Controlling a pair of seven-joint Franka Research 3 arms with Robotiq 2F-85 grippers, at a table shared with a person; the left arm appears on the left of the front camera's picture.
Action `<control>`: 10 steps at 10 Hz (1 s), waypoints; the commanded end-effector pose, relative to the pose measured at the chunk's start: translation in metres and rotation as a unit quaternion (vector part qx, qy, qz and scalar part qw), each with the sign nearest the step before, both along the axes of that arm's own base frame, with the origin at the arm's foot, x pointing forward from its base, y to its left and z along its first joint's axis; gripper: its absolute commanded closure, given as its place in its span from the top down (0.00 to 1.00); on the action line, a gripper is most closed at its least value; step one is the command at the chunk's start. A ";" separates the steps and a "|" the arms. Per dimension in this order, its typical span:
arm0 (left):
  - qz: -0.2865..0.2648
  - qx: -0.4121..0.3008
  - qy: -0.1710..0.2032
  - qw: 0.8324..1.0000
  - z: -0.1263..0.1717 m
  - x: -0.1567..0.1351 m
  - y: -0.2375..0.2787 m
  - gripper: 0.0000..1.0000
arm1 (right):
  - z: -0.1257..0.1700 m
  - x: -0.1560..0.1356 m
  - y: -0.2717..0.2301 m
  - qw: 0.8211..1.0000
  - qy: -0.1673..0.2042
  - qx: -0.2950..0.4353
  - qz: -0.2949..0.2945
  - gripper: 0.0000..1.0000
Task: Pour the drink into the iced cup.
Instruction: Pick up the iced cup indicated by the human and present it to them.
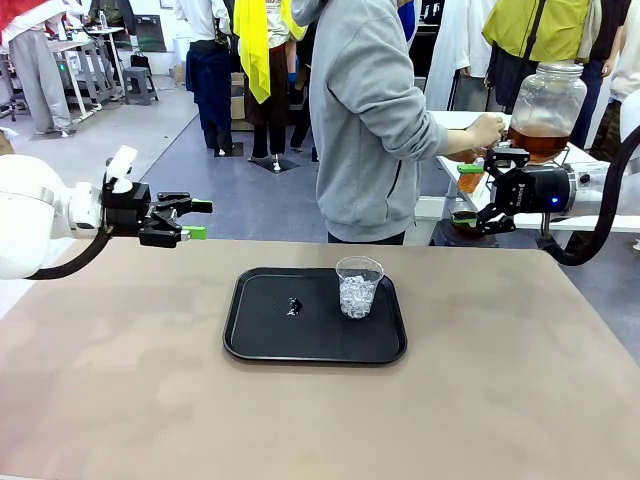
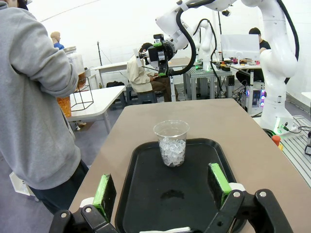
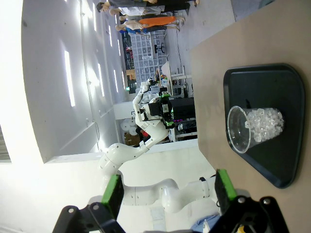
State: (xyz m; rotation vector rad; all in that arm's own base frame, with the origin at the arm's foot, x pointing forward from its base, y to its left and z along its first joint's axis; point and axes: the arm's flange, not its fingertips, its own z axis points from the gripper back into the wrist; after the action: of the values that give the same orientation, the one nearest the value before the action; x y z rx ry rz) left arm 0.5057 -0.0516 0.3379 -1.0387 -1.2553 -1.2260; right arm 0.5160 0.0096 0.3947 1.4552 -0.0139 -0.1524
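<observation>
Your left gripper (image 1: pixel 198 219) hangs over the far left corner of the table (image 1: pixel 120 380), fingers wide apart and empty. It looks parked out of the way, aimed so its wrist cam looks straight down the black tray (image 1: pixel 262 335).

The tray sits about mid-table, a bit nearer the far edge. The iced cup (image 1: pixel 358 287) stands upright on its right half with just ice in it, nothing poured yet. That's an easy open target from either side.

The drink (image 1: pixel 538 141) isn't on your table at all. It's in the glass dispenser jar (image 1: pixel 545 100) on a white table (image 1: pixel 455 118) past the far right corner. The person's hand (image 1: pixel 487 131) is up by the jar, with a small cup (image 1: pixel 470 181) of amber just below. Can't tell if it's held.

Your right gripper (image 1: pixel 478 196) hovers just off that corner, fingers spread and empty. I'd guess it's there for a handover.
</observation>
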 end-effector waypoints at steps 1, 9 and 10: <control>-0.001 0.005 -0.001 1.000 0.001 0.000 0.000 1.00 | 0.001 0.000 0.000 1.000 -0.002 0.000 0.000 1.00; -0.001 0.005 -0.001 1.000 0.001 0.000 0.000 1.00 | 0.001 0.000 0.000 1.000 -0.002 0.000 0.000 1.00; -0.001 0.005 -0.001 1.000 0.001 0.000 0.000 1.00 | 0.001 0.000 0.000 1.000 -0.002 0.000 0.000 1.00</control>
State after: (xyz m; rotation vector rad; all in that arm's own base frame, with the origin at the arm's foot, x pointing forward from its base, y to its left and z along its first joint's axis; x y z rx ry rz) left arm 0.5057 -0.0516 0.3379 -1.0387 -1.2553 -1.2260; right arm 0.5160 0.0096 0.3947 1.4552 -0.0139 -0.1524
